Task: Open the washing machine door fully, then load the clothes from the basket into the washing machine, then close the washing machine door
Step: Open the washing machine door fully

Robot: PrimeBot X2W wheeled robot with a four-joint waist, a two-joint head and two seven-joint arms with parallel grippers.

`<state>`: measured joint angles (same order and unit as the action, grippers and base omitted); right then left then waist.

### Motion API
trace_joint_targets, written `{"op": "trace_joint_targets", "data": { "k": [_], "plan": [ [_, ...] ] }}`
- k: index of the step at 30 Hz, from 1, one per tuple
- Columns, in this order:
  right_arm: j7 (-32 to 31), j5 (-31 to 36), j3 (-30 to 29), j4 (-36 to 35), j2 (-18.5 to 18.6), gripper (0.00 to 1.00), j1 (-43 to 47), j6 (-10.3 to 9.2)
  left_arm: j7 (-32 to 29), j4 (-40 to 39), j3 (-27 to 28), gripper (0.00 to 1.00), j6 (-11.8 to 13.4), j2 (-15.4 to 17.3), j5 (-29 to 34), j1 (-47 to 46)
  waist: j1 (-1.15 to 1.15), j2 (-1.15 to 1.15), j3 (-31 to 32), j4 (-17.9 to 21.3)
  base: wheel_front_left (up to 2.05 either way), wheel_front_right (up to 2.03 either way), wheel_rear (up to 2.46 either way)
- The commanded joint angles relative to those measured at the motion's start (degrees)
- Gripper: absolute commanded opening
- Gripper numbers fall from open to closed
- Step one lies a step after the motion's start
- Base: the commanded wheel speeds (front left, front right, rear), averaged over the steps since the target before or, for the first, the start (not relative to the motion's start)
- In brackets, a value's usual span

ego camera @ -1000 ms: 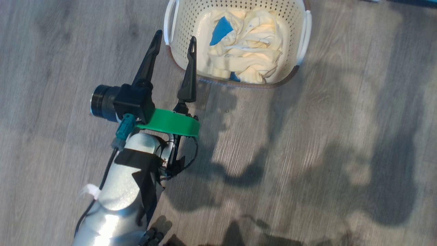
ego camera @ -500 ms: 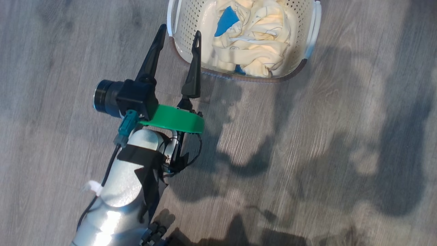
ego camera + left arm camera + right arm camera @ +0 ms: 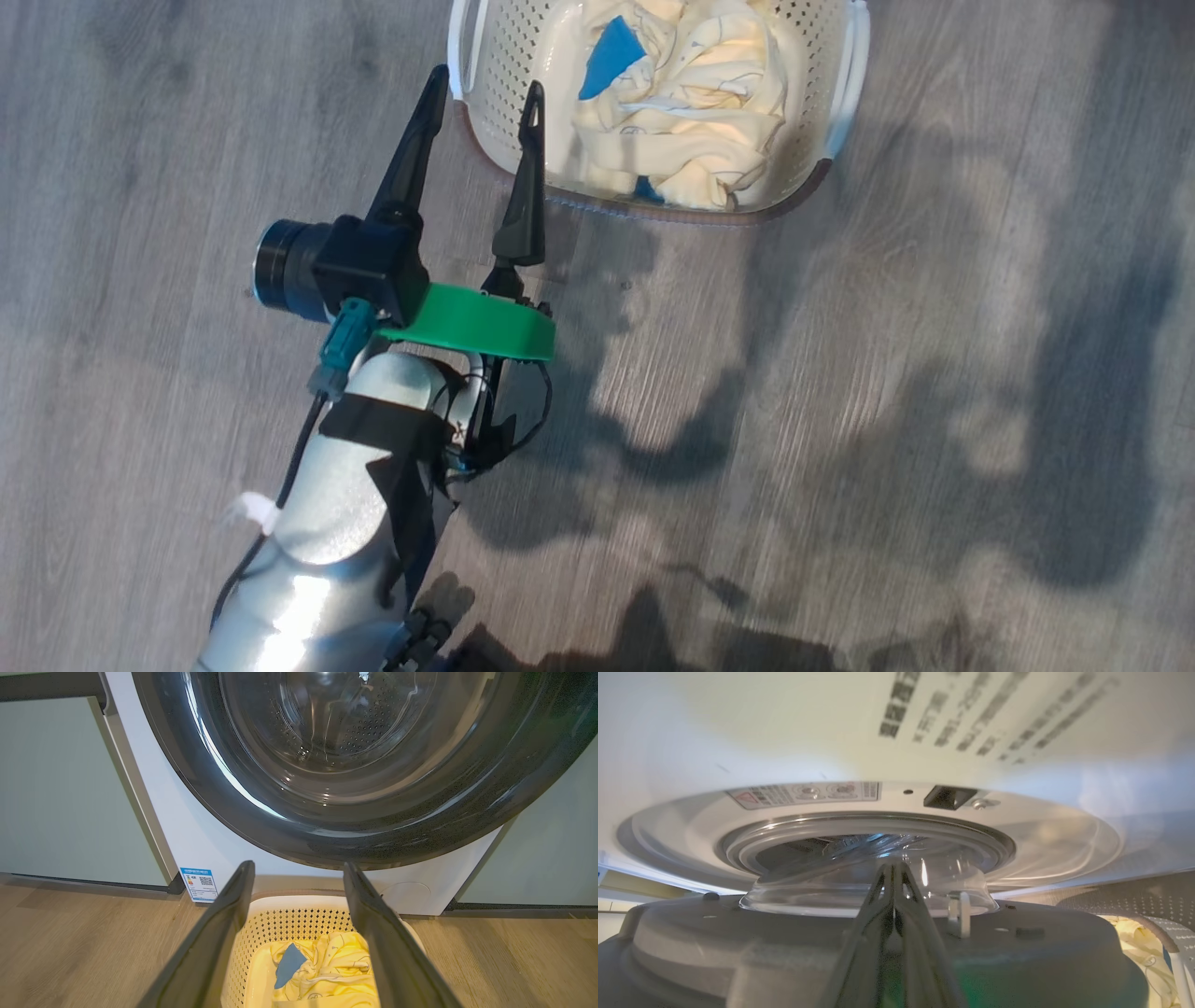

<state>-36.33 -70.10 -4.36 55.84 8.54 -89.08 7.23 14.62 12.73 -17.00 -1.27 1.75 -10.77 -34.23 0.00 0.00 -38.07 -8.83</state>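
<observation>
My left tool has two long black fingers that taper to slim tips, mounted on a bright green curved bracket. A black cylindrical camera sits beside it, with a teal connector and a thin black cable. My forearm is glossy silver, wrapped in black tape, with a white tie. My right tool is dark grey and tapered too

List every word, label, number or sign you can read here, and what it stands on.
No text can be read as words.
On the washing machine front, a blue sticker: QR code and print, too small.
Beside the drum opening, a label strip: red warning triangle, print too small.
On the white surface in the right wrist view, dark print rows: blurred.
</observation>
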Motion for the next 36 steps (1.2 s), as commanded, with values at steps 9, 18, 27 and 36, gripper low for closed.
{"op": "trace_joint_targets", "data": {
  "k": [9, 18, 27, 36],
  "plan": [
    [-6.57, -2.18, 1.12, -7.75, -3.09, 0.0, 5.42, 0.25, 0.38, -1.56, 2.22, 1.0, 0.45, 1.13, 0.47, 0.24, 0.0, 0.0, 0.59, 1.09, 0.0, 0.0, 0.0],
    [-11.69, -4.43, 1.52, -15.92, -4.12, 0.0, 13.55, 0.25, 0.38, -1.08, 2.65, 1.0, 0.23, 1.13, 0.89, 0.92, 0.0, 0.0, 1.8, 1.9, 0.0, 0.0, 0.0],
    [-16.54, -7.68, 2.34, -24.81, -5.22, 0.0, 22.18, 0.25, 0.38, -0.65, 2.65, 1.0, 0.27, 1.13, 0.74, 2.17, 0.0, 0.0, 3.37, 2.44, 0.0, 0.0, 0.0],
    [-20.02, -11.9, 5.05, -33.53, -5.62, 0.0, 30.11, 0.25, 0.38, -0.08, 2.54, 1.0, 0.25, 1.13, 0.37, 3.13, 0.0, 0.0, 4.77, 2.56, 0.0, 0.0, 0.0]
  ]
}}
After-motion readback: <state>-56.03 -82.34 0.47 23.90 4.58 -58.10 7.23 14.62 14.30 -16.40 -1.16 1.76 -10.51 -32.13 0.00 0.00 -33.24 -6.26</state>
